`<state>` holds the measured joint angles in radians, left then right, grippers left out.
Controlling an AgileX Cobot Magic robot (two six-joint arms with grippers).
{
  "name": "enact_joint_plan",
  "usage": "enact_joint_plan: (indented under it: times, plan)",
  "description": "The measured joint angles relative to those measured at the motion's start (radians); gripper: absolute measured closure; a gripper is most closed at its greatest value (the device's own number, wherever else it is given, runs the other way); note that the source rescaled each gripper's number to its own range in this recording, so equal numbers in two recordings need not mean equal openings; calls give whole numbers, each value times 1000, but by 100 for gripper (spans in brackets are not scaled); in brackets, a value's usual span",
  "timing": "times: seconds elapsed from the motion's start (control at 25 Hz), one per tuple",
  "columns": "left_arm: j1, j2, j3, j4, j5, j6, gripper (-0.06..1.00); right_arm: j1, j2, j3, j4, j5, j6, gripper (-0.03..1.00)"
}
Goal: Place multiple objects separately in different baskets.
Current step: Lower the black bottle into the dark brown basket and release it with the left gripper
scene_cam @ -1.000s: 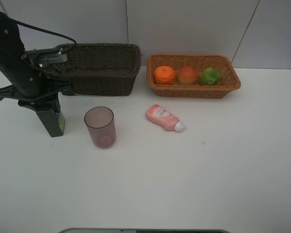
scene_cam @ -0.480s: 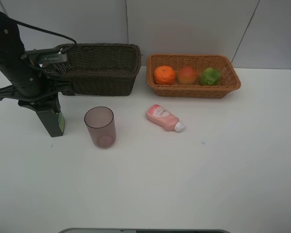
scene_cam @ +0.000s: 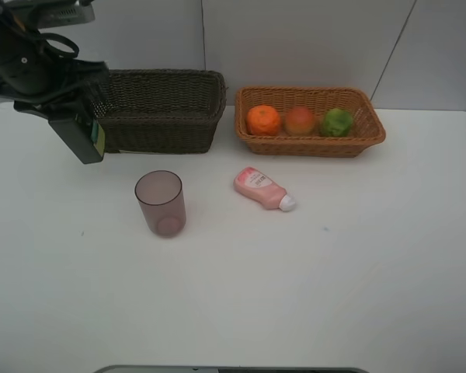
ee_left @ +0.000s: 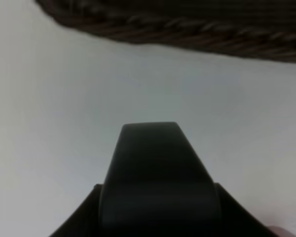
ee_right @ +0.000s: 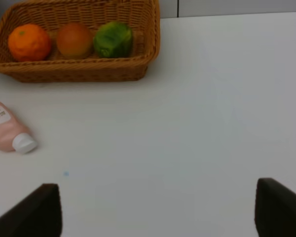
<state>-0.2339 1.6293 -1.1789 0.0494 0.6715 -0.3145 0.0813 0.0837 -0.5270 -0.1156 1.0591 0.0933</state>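
Since a moment ago, the left gripper (scene_cam: 66,116) has risen from the table (scene_cam: 334,272), carrying the dark box with it. From the high camera we see its fingers pinching the box, which hangs tilted in the air just left of the dark brown basket (scene_cam: 163,134). The mauve cup (scene_cam: 161,203) stands upright nearer to us, and the pink tube (scene_cam: 262,189) lies to its right, cap pointing right. The light basket (scene_cam: 311,145) holds the orange (scene_cam: 262,120), peach (scene_cam: 299,120) and green fruit (scene_cam: 336,122) in a row.

In the left wrist view the dark box blocks the foreground. Beyond it runs the dark basket's woven edge.

In the right wrist view, the right gripper (ee_right: 160,212) hangs spread wide and empty above bare table, well apart from the tube and light basket.
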Motion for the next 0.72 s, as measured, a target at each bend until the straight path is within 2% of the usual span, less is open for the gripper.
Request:
enact_joint_plan:
  times: [0.32, 0.48, 0.72]
  plan:
    - [-71, 81, -281, 106, 29, 41, 53, 0, 0, 0, 0, 0, 0, 35]
    - [-103, 176, -399, 128, 16, 65, 53, 0, 0, 0, 0, 0, 0, 35]
    - [-154, 327, -501, 103, -35, 257, 53, 0, 0, 0, 0, 0, 0, 35]
